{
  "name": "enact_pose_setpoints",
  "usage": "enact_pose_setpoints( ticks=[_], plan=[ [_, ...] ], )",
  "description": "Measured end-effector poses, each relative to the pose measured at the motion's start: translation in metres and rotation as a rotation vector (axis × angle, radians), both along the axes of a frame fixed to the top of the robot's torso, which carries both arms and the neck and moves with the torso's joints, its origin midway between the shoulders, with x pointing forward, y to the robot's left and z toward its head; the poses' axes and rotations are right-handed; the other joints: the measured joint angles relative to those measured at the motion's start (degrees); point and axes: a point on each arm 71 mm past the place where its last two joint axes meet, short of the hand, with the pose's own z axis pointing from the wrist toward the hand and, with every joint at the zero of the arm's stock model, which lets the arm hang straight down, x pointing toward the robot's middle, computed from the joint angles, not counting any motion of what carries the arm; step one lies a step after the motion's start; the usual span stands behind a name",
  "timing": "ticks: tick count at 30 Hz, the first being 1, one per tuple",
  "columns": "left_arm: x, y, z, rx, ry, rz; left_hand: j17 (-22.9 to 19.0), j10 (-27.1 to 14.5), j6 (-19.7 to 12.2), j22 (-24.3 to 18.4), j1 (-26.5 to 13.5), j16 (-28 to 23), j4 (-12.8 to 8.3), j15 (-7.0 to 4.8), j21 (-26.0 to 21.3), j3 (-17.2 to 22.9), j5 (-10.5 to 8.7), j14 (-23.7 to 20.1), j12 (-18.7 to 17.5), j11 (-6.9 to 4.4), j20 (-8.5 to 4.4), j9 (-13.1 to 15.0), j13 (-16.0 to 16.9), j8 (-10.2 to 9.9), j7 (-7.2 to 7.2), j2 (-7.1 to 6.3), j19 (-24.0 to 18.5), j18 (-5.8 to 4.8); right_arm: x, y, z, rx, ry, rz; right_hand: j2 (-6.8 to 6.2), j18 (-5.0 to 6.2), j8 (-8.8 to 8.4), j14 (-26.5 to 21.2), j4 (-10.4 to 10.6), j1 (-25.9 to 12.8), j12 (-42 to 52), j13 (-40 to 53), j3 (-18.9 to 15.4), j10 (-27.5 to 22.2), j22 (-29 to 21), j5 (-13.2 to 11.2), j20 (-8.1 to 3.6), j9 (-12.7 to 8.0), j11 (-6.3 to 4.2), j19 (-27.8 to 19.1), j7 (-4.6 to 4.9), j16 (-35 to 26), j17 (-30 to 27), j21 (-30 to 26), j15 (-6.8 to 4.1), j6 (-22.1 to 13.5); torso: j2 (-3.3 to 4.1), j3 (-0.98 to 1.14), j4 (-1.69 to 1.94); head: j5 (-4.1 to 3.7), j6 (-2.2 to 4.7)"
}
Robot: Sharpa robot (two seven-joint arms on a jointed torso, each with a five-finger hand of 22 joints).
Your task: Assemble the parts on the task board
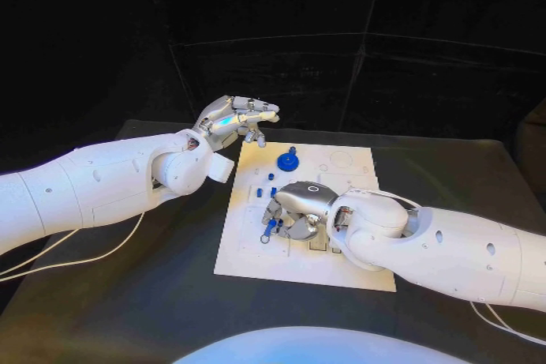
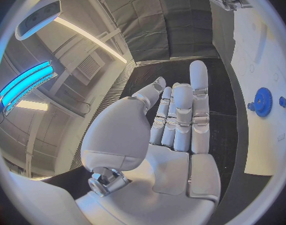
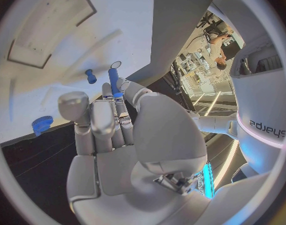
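The white task board [image 1: 353, 163] lies in the middle of the black table. A blue gear [image 1: 289, 160] stands near its far edge and shows again as the blue gear [image 2: 263, 101] beside my left hand. My left hand [image 1: 239, 119] hovers off the board's far left corner, fingers straight [image 2: 180, 117], holding nothing. My right hand [image 1: 298, 210] hangs palm down over the board's middle and pinches a long blue peg [image 3: 113, 81] between its fingertips; the peg's lower end [image 1: 267, 230] points at the board. A short blue peg [image 3: 90, 76] stands on the board close by.
Small blue pegs [image 1: 267, 192] stand in the board left of my right hand. The only blue toothed piece [image 3: 42, 125] sits near the board's edge. Black table [image 1: 136, 301] surrounds the board, with a white cable [image 1: 69, 261] lying at the left.
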Motion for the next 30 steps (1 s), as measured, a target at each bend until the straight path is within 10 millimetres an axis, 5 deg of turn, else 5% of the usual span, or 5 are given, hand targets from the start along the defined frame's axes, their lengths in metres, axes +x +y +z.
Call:
enact_pose_setpoints(
  ticks=[30],
  plan=[
    [0.0012,-0.0019,-0.0005,0.000,0.002,-0.006,-0.1,0.0,0.0,0.0,0.0,0.0,0.2,0.00,0.0,-0.2,0.00,0.0,0.0,0.00,0.00,0.0,0.0,0.0,0.00,0.00,0.0,0.00,-0.0050,0.0096,-0.0043,-0.027,0.000,0.036,-0.01,0.00,-0.01,0.0,0.0,0.0,0.0,0.0,0.3,0.0,0.2,0.0,0.00,-0.1,0.00,0.0,-0.07,0.0,0.1,0.0,0.00,-0.1,0.03,-0.07,0.02,0.05,-0.24]
  ],
)
